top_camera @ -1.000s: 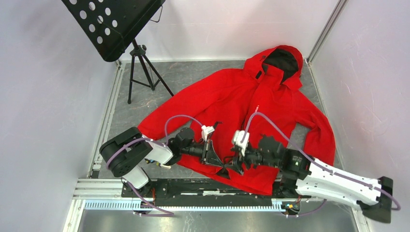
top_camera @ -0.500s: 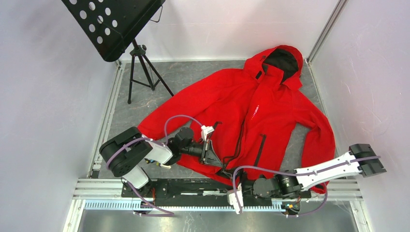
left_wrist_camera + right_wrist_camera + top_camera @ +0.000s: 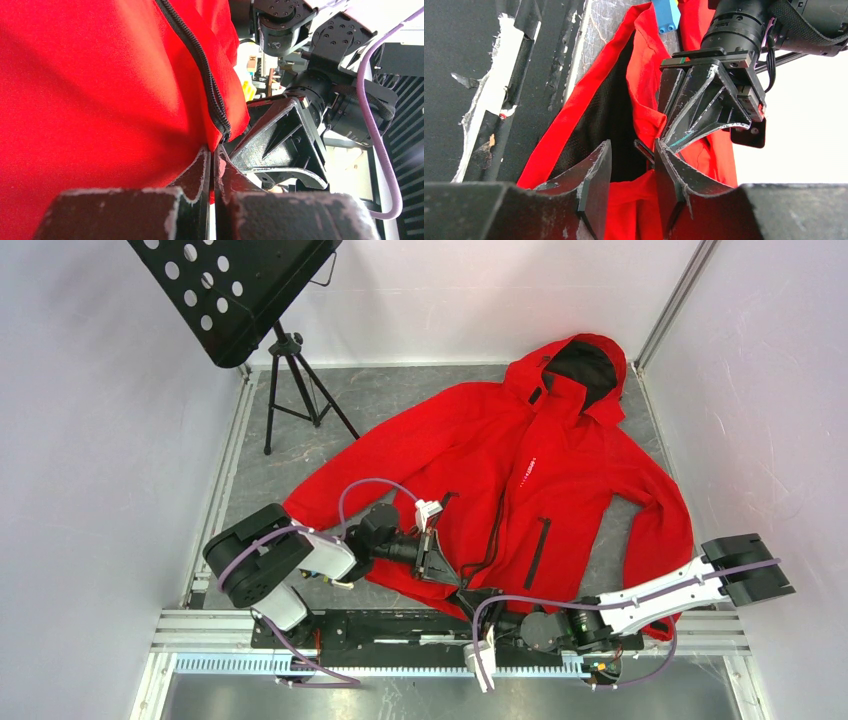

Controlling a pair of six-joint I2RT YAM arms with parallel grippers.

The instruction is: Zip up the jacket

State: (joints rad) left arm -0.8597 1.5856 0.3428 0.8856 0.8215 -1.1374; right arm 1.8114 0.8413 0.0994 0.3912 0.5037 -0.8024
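The red jacket lies flat on the table, hood at the far end, its black front zip open along the lower part. My left gripper is shut on the jacket's bottom hem beside the zip's lower end; in the left wrist view the gripper pinches red cloth just under the zip teeth. My right gripper sits at the hem from the near side. In the right wrist view it is open, with red cloth, black lining and a small black zip pull between its fingers.
A black perforated music stand on a tripod stands at the far left. White walls enclose the table on three sides. A black mounting rail runs along the near edge. A small blue block shows near the hem.
My right arm has swung off the jacket's front and folded back to the near edge, bringing its gripper up to the hem from below. The left gripper has kept its hold.
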